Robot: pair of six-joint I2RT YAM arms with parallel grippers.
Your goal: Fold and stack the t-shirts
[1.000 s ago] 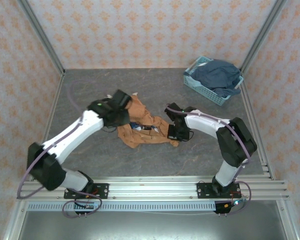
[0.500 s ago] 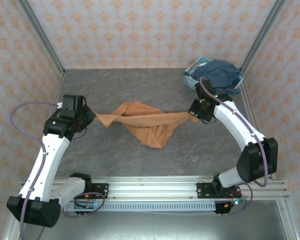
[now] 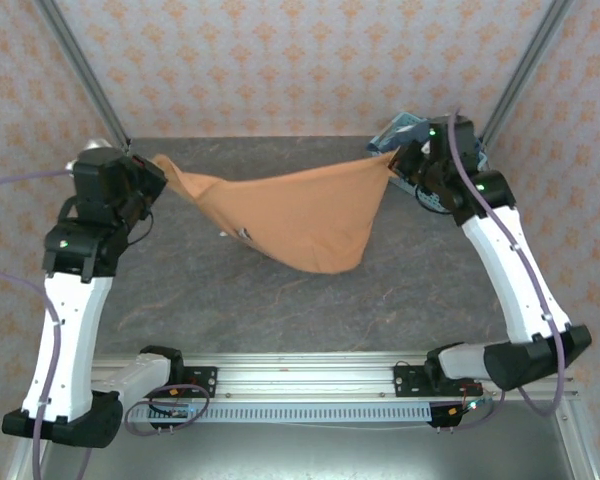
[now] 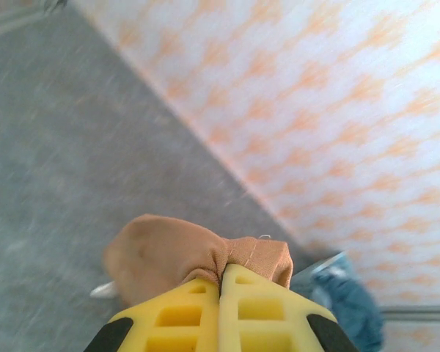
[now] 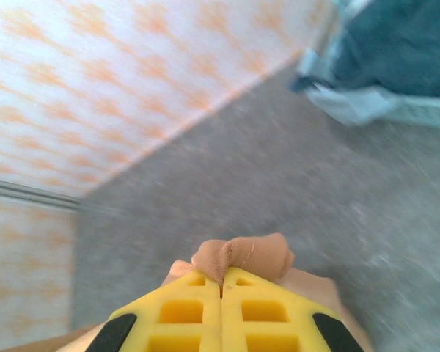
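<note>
I have the tee (image 3: 300, 215) hanging in the air between the two arms, above the grey worktop (image 3: 280, 310). The left pincer (image 3: 152, 168) is closed on a bunched bit of its upper edge at the far left. The right pincer (image 3: 395, 160) is closed on another bit at the far right, just in front of the basket (image 3: 404, 122).

In each wrist view the yellow fingers (image 4: 183, 312) are pressed together, with a knot of orange cloth squeezed out beyond the tips. Both grips look firm to me.

The upper edge runs between the pincers with a slight sag. Below it the cloth drops in a broad triangle to a low point right of centre. I cannot tell whether that point touches the worktop. The side facing the overhead camera is plain orange, and a small pale speck shows at the lower left edge.

I judge the arms are raised and spread wide so that the cloth's own weight pulls it open and the creases fall out before folding. The triangular hang suggests the two held spots are not a matched pair of corners, so the tee may need regripping.

The basket holds dark-blue cloth (image 5: 403, 44) and sits very close to the right arm. I would watch for a snag there when lowering the tee flat.
</note>
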